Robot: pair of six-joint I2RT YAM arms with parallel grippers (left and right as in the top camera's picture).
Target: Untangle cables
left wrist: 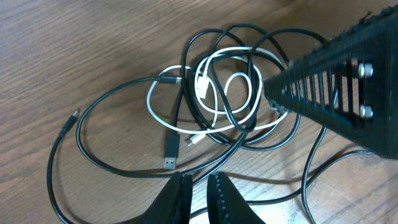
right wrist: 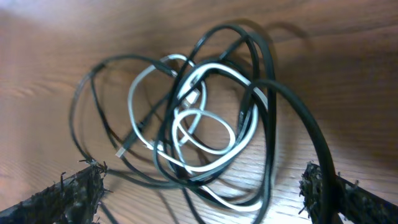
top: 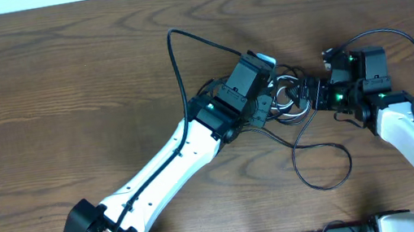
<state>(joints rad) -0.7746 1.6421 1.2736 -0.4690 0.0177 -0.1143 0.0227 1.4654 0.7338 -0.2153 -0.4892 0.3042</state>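
Your right claw (right wrist: 202,174) stood wide open over the cables (left wrist: 224,93); your left claw (left wrist: 198,186) was clenched, seemingly empty. The cables looked light and limp; the black plug (left wrist: 170,157) just ahead of it offered a hold.

The table (top: 39,92) is brown with dark wavy lines. There are black cables (left wrist: 171,146) and one white cable (left wrist: 150,99). The left arm (top: 161,168) and right arm (top: 411,131) are white with black ends and green lights.
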